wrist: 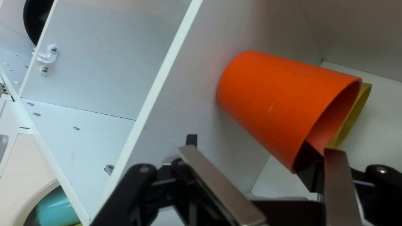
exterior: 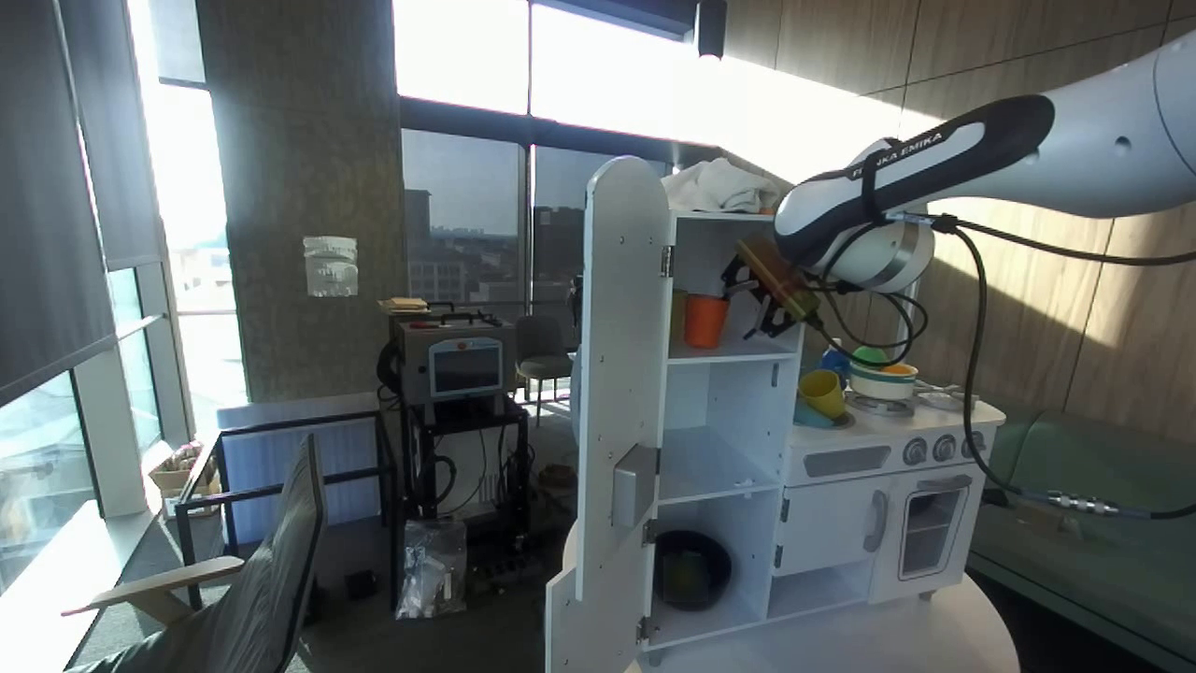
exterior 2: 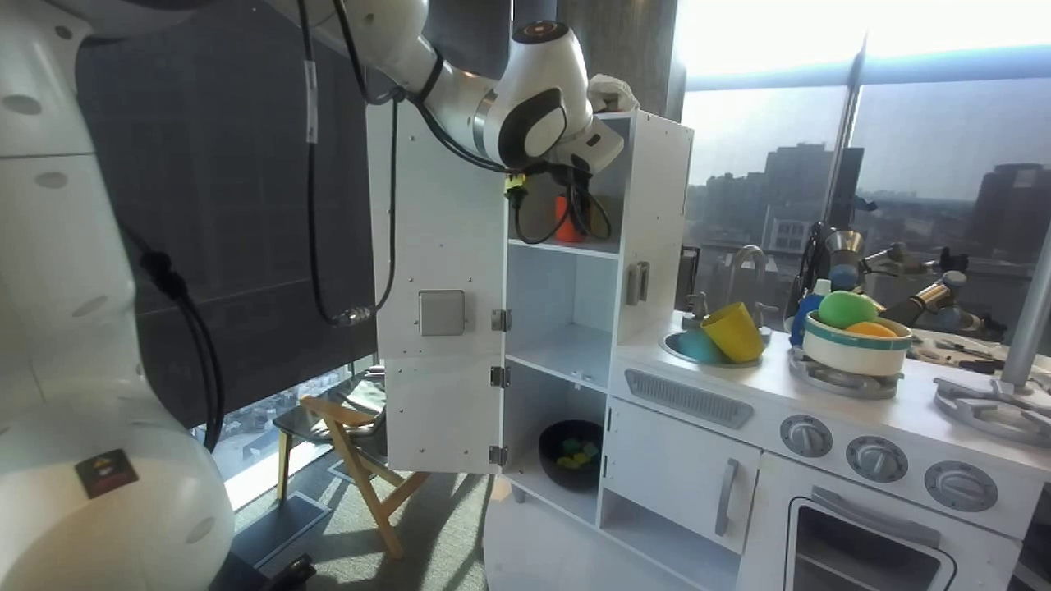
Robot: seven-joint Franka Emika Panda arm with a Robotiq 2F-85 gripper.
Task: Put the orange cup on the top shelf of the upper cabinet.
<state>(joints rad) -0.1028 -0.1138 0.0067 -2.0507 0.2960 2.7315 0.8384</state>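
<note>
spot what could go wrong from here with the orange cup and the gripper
1. Snagging: in the wrist view one finger of the open gripper overlaps the rim of the orange cup; whether they touch is unclear, but pulling away might tip the cup.
2. Knocking: a yellow cup shows just behind the orange one on the top shelf, so a nudge could shove one into the other.

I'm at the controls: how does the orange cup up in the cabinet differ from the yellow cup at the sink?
The orange cup is bright orange-red; the yellow cup is yellow. The orange cup stands upright on the top shelf; the yellow cup is tilted at the sink. The open gripper is close to the orange cup, while the yellow cup is well away from it. Both are plain, with no handle visible.
</note>
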